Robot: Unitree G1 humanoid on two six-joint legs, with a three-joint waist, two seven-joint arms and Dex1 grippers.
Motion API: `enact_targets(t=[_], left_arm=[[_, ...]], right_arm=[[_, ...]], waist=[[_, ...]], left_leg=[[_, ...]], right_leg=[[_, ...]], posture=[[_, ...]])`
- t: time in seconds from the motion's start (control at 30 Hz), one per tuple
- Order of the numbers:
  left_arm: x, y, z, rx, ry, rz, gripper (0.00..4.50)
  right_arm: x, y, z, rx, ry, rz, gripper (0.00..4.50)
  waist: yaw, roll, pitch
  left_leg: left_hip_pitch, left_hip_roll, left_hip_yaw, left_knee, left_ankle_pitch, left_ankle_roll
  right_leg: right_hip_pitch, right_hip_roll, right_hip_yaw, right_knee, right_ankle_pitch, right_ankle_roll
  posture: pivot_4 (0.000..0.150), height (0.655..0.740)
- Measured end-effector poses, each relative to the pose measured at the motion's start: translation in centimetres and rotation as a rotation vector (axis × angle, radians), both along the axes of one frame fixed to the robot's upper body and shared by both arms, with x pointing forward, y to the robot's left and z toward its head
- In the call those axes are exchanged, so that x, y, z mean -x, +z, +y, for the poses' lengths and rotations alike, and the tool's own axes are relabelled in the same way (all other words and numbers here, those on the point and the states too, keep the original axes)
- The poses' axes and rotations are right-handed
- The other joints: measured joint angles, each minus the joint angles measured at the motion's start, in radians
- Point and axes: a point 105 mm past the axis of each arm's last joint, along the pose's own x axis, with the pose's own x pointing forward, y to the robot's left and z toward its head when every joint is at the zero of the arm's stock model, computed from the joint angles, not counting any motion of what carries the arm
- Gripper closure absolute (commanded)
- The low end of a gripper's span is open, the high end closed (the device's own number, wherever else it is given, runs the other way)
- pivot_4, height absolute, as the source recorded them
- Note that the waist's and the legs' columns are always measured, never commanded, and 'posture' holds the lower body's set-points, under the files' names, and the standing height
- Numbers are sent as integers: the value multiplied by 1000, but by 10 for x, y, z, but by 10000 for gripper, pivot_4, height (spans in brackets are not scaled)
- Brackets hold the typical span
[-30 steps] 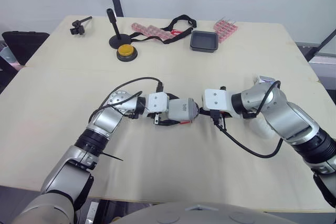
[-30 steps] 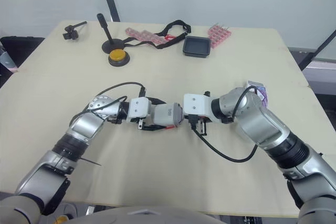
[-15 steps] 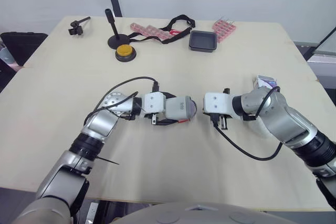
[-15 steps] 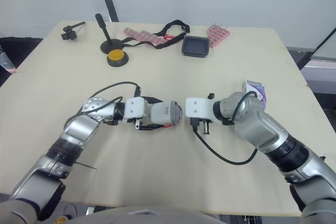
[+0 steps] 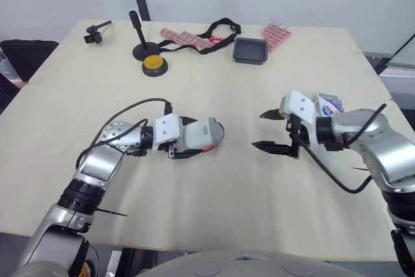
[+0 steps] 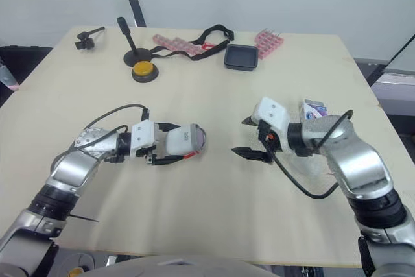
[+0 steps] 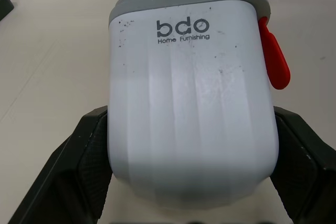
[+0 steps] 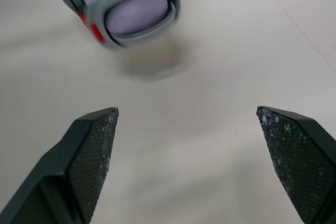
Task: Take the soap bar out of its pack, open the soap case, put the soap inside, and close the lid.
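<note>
So the white ribbed plastic soap case with the grey rim and red latch (image 5: 202,135) is pinched across its width by the left fingers (image 7: 86,166), one black pad on each side. It looks lifted just off the pale wooden table (image 5: 214,212). The right fingers (image 8: 92,150) are spread wide and gripping nothing. The case sits straight ahead of them across a clear gap, long axis aimed into that spread, grey-rimmed end first, so I'd guess the right arm works the lid. The left wrist camera just gives the case's back and logo. The right wrist one looks into the rim, and there's the lilac soap bar (image 8: 137,11) inside (can't tell if the lid's shut). The white-and-purple carton pack (image 5: 329,104) lies back behind the right fingers.
</note>
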Motion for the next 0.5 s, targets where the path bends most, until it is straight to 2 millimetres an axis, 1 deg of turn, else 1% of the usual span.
enact_targets(t=[0.1, 0.17, 0.23, 0.27, 0.33, 0.37, 0.43, 0.5], left_arm=[[0, 0, 0, 0, -1, 2, 10181], [1, 0, 0, 4, -4, 3, 10181], [1, 0, -1, 10, -11, 6, 10181], [2, 1, -2, 16, -15, 8, 10181], [2, 2, -4, 30, -21, 8, 10181], [2, 3, -5, 35, -23, 7, 10181], [1, 4, -9, 48, -29, 5, 10181], [2, 4, -12, 58, -35, 7, 10181]], right_arm=[[0, 1, -1, -44, -43, 55, 110], [-4, -3, 1, -107, -98, 152, 110], [-3, 0, 9, -212, -115, 262, 110], [-1, 4, 15, -276, -107, 312, 110], [2, 6, 25, -340, -105, 399, 110], [3, 3, 29, -354, -116, 442, 110], [6, -9, 39, -366, -136, 550, 110], [7, -17, 44, -369, -152, 610, 110]], waist=[[0, 0, 0], [-3, 0, 0], [-5, 1, 0], [-5, 1, 0], [-3, 1, 0], [-1, 1, 0], [3, 1, 1], [7, 1, 1]], left_leg=[[0, 0, 0, 0, 0, 0], [0, 0, 0, 0, 0, 0], [0, 0, 0, 0, 0, 0], [0, 0, 0, -1, 0, 0], [2, 0, 0, -1, 0, 0], [3, 0, 0, -1, 0, 0], [3, 0, 0, -1, 0, 0], [3, 0, 0, -1, 0, 0]], right_leg=[[0, 0, 0, 0, 0, 0], [0, 0, 0, 0, 0, 0], [0, 0, 0, 1, 0, 0], [0, 0, 0, 1, 0, 0], [0, 0, 0, 0, 0, 0], [0, 0, 0, 0, 0, 0], [0, 0, -1, -1, 0, 0], [0, 0, -1, -1, 0, 0]], posture=[[1500, 7395], [1500, 7395], [1500, 7395], [1500, 7395], [1500, 7395], [1500, 7395], [1500, 7395], [1500, 7395]])
